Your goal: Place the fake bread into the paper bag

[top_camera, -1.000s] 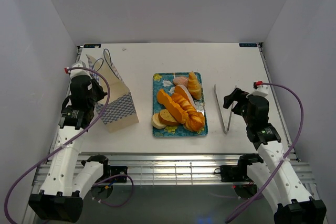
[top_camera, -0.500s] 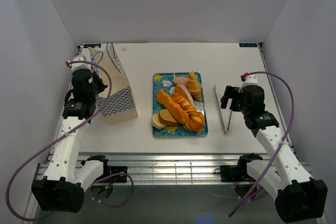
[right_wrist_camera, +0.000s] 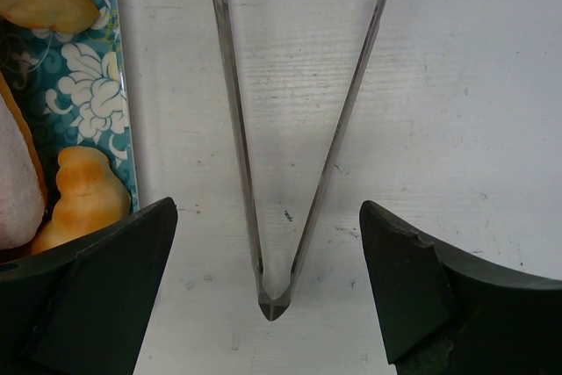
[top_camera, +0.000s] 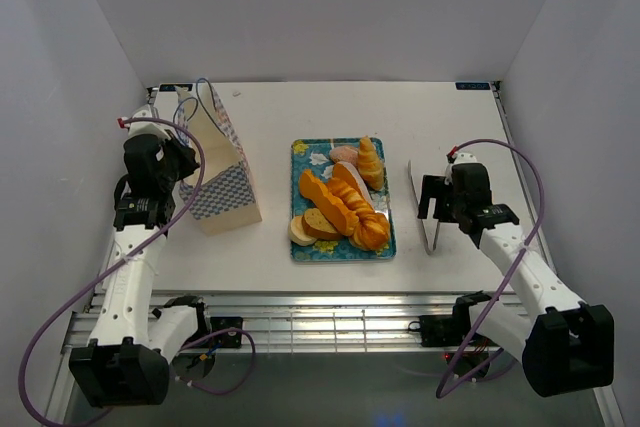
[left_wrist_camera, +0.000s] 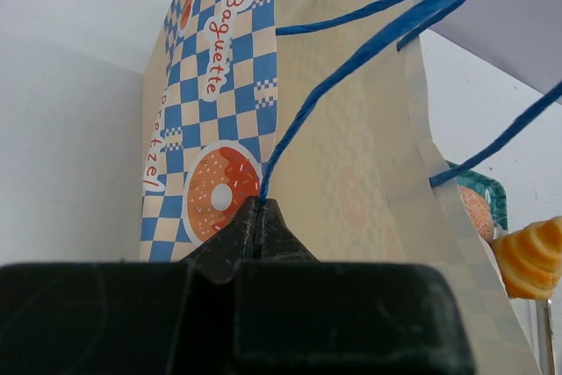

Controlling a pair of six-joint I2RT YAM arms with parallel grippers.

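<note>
Fake bread (top_camera: 340, 207): heaped on the tray in the middle of the table, none of it in the bag. Orange twisted loaves and pale round slices sit at the near end, and a croissant (top_camera: 370, 162) lies at the far right corner.
Bread from the wrists: the left wrist view catches a glossy croissant (left_wrist_camera: 531, 256) past the bag's edge. The right wrist view shows a small tan roll (right_wrist_camera: 83, 195) against the tray's right side.
Tray (top_camera: 308, 151): teal with a floral print, long side running away from the arms.
Paper bag (top_camera: 222, 182): standing on the table left of the tray and apart from it. The upper band is blue-and-white check, printed with a doughnut and the word "Baguette".
Cord handle (left_wrist_camera: 351, 59): thin blue cord rising from the bag's top edge — one strand runs straight down into the left fingers.
Left gripper (left_wrist_camera: 256, 221): up against the bag's left side, fingers pressed together and pinching that strand of cord.
Right gripper (right_wrist_camera: 266, 217): low over the table right of the tray, fingers spread wide and holding nothing.
Tongs (right_wrist_camera: 233, 129): clear, V-shaped, lying flat on the table between the spread fingers — joined end toward the wrist, open end pointing away.
Table (top_camera: 300, 107): pale and flat, closed in by white walls.
</note>
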